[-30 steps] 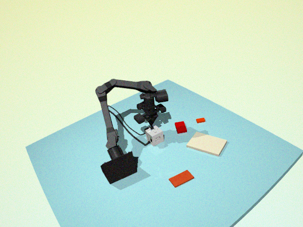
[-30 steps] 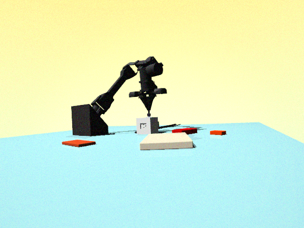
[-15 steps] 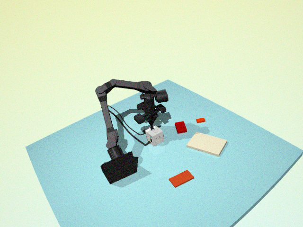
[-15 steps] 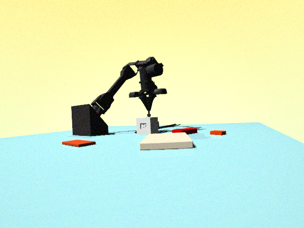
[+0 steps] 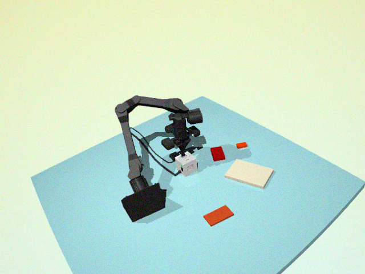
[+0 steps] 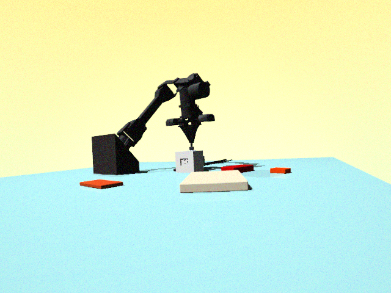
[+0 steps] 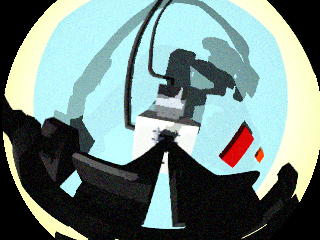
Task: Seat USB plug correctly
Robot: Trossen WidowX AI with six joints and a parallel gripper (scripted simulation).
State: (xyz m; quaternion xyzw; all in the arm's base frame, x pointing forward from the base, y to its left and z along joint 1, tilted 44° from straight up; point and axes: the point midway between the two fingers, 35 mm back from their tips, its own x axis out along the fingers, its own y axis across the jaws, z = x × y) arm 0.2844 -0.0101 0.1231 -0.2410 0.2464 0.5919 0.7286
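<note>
Fingertips of the gripper (image 6: 190,145) are pinched almost fully together on the USB plug (image 6: 191,148), which stands as a small dark stub on top of the power cube (image 6: 184,161). The arm hangs straight down over the cube, wrist vertical, presumably so that any pull or push runs along the socket's axis and does not lever the plug sideways or tip the cube.

From the top view the plug (image 5: 183,153) sits at the top face of the white cube (image 5: 186,164), with the gripper (image 5: 182,150) directly above it. Whether the plug is jammed in the socket or just lifted free is too small to tell; the wrist view shows only a dark smudge at the fingertips against the cube's upper edge (image 7: 168,122).

Dark cables (image 5: 149,148) trail from the cube's side toward the table's far edge, lying slack on the blue table (image 5: 265,224). A dark red block (image 5: 218,153) lies near the cube, with a small orange block (image 5: 241,144), a cream slab (image 5: 249,173) and an orange tile (image 5: 218,215) farther off. All lie flat, low and away from the vertical approach, so I judge little risk of a knock while the motion stays straight up and down.
</note>
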